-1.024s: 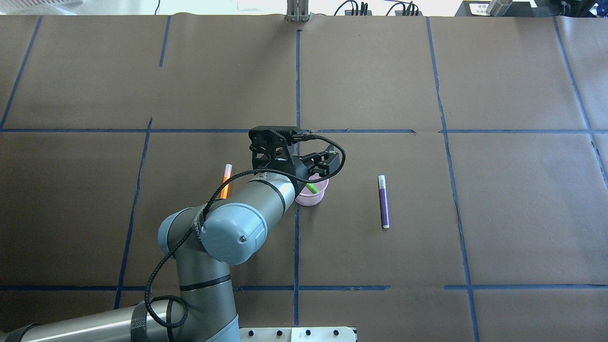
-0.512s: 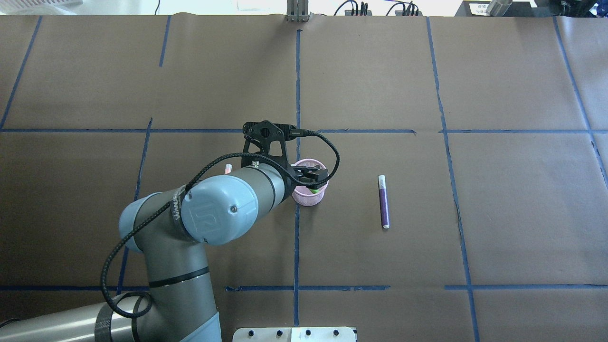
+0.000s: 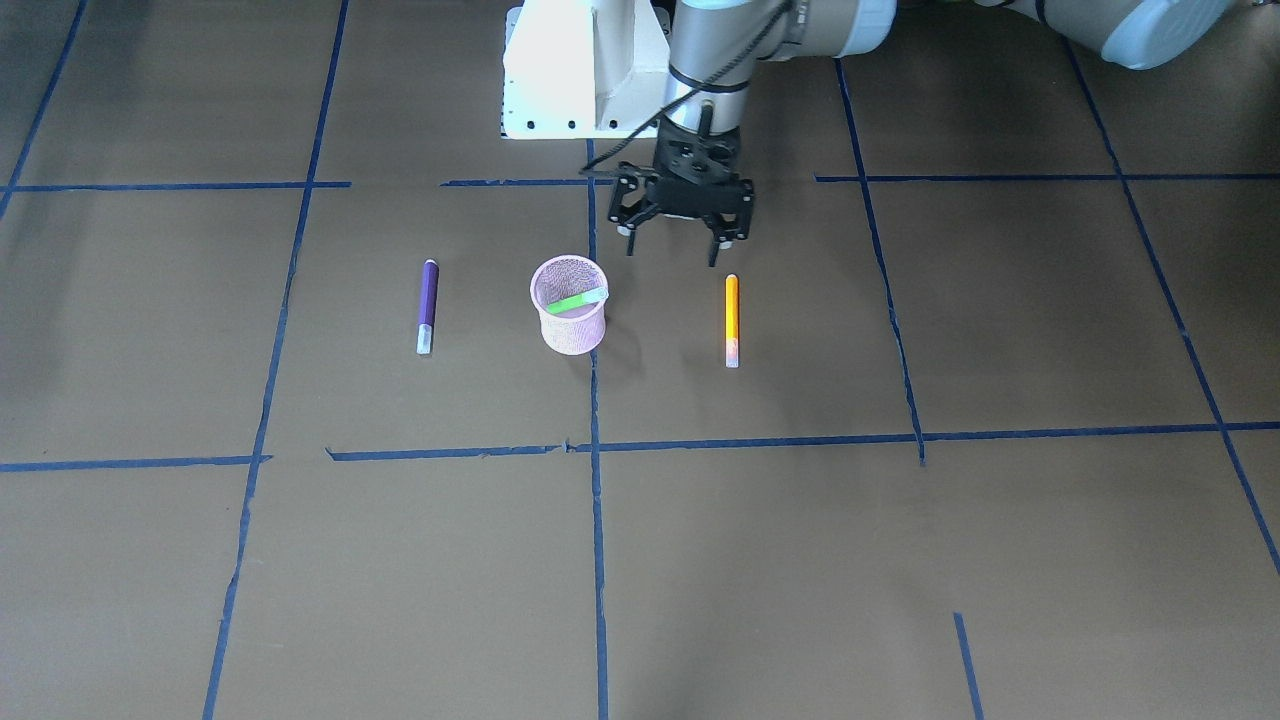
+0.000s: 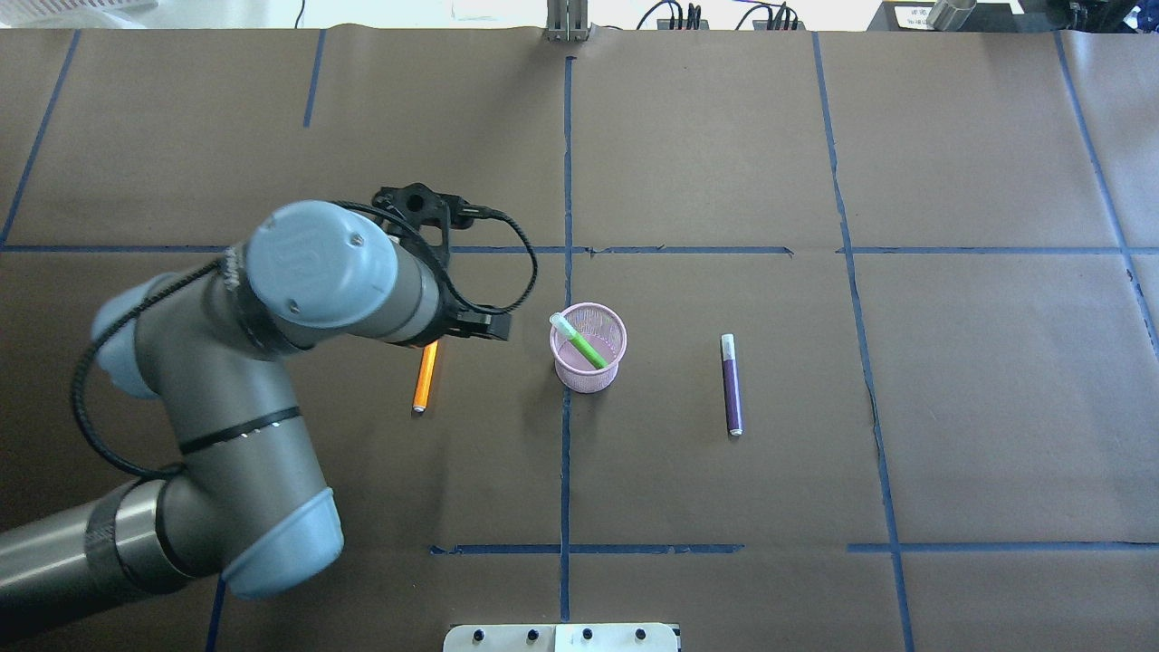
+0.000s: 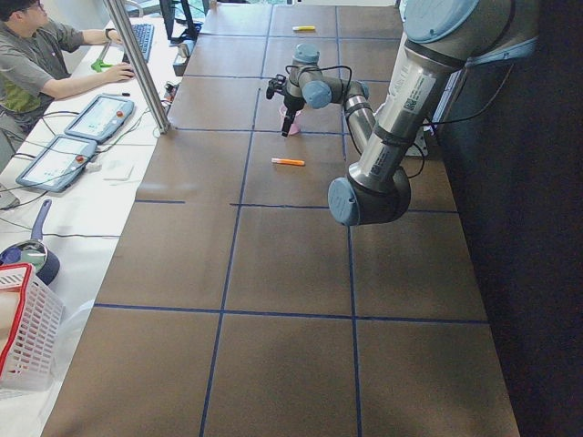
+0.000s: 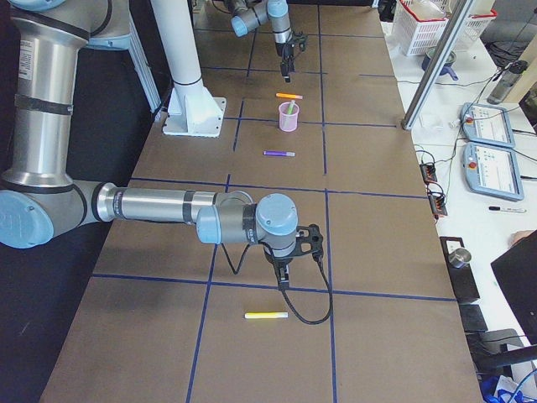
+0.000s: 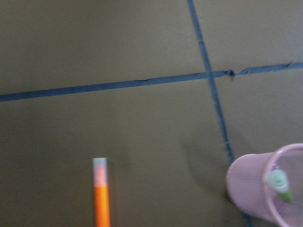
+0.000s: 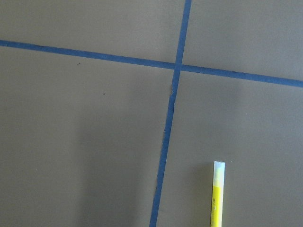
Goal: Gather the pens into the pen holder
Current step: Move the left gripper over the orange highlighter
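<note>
Pink mesh pen holder (image 3: 572, 335) — slim green pen (image 3: 578, 300) slanted inside, seemingly pale-capped.

We see a long table (image 4: 724, 136) covered in brown paper and marked into large rectangles by blue tape lines (image 4: 566, 453). At its far edge, black cables (image 4: 675, 16) run off the paper. In the left side view a white bench (image 5: 64, 214) runs along the table. It carries two touch-screen pendants (image 5: 96, 116), a dark pan (image 5: 32, 259) and a red-rimmed white basket (image 5: 23, 337). Beyond a slanted metal post (image 5: 137, 68), a seated operator (image 5: 36, 59) has a hand near a keyboard (image 5: 144, 38). The light on the paper is dim and uneven.
</note>
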Available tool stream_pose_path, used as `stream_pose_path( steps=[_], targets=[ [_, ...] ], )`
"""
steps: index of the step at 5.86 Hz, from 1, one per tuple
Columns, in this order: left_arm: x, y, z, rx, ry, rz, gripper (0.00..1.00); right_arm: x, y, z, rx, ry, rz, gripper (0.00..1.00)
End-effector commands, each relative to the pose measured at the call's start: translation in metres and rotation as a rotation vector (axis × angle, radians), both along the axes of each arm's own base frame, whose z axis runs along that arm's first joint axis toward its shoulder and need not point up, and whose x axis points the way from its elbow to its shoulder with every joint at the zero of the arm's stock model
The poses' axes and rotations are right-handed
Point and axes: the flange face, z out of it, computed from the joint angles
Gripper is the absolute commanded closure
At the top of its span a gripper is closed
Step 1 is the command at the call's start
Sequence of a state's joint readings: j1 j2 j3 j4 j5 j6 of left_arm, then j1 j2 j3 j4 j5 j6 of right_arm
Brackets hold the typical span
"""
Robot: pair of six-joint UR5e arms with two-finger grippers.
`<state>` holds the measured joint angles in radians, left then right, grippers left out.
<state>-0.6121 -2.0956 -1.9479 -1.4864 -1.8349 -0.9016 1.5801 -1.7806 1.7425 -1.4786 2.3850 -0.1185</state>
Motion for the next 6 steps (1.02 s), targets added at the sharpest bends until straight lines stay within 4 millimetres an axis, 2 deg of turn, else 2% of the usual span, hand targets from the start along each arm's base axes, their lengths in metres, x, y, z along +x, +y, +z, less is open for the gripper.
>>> stream_pose_path(
  steps=[1,2,3,5,6],
  targets=[
    [-0.069,-0.036,0.029,0.004,-0.004,0.104,0.00,0.000,0.019,0.063,-0.068,0.004,-0.009,0.04],
    [-0.072,-0.034,0.028,0.008,-0.001,0.102,0.00,-0.002,0.013,0.104,-0.051,-0.001,0.068,0.05],
    [-0.071,-0.033,0.027,0.008,0.001,0.102,0.00,-0.026,0.004,0.126,-0.034,0.005,0.073,0.05],
    [-0.072,-0.033,0.026,0.009,0.001,0.100,0.00,-0.056,-0.024,0.136,-0.019,0.027,0.008,0.16],
    [-0.071,-0.032,0.026,0.010,0.002,0.101,0.00,-0.072,-0.027,0.136,-0.014,0.040,-0.027,0.15]
  ],
)
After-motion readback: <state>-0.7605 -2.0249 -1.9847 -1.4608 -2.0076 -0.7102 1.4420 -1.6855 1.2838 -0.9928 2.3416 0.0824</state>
